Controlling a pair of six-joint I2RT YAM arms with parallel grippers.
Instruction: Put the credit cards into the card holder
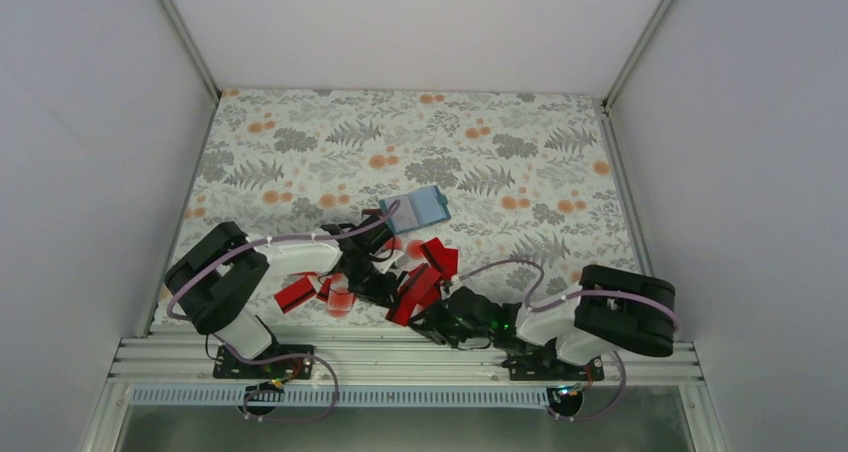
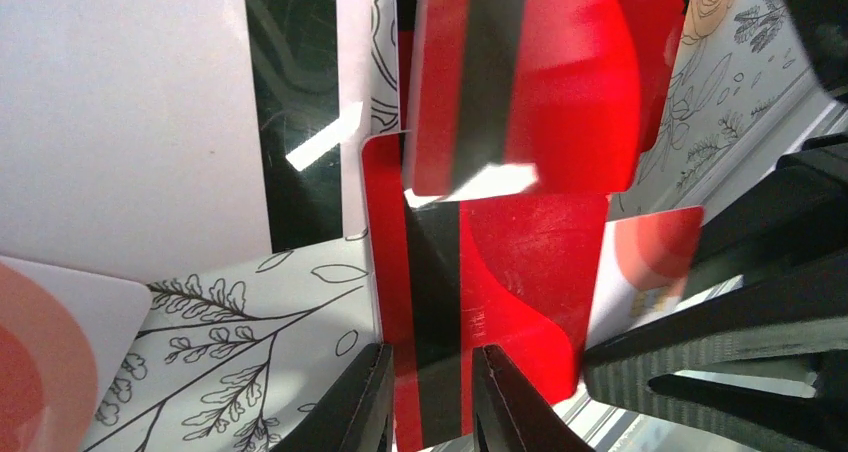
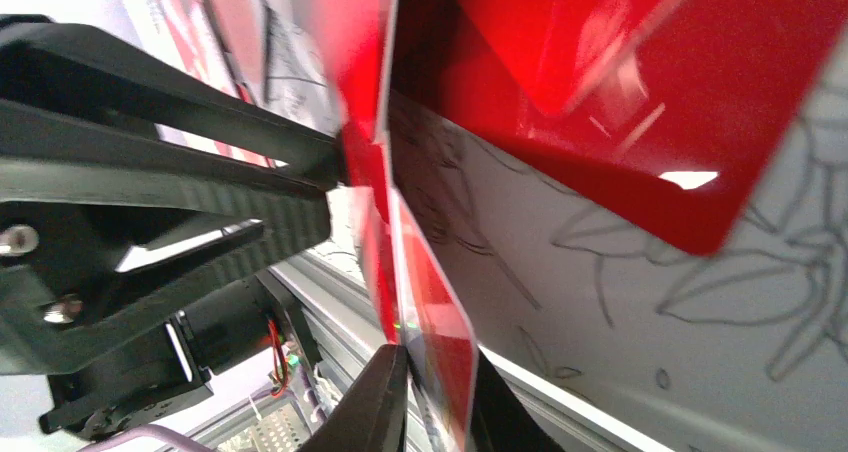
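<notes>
Left of centre in the top view, the left gripper (image 2: 432, 364) is partly open over the end of a red striped card (image 2: 500, 272). The remaining credit cards (image 1: 425, 272) lie scattered low in the middle of the flowered table (image 1: 300, 132). The teal card holder (image 1: 427, 205) lies just above them. Further right, the right gripper (image 3: 436, 372) clamps a red card (image 3: 425, 302) seen edge-on; whether it is the same one, I cannot tell.

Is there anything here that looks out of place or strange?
Yes. Only the right gripper has a red card between its fingers; the left gripper is partly open over a striped card. The other cards lie in a loose, overlapping heap outside the holder.
</notes>
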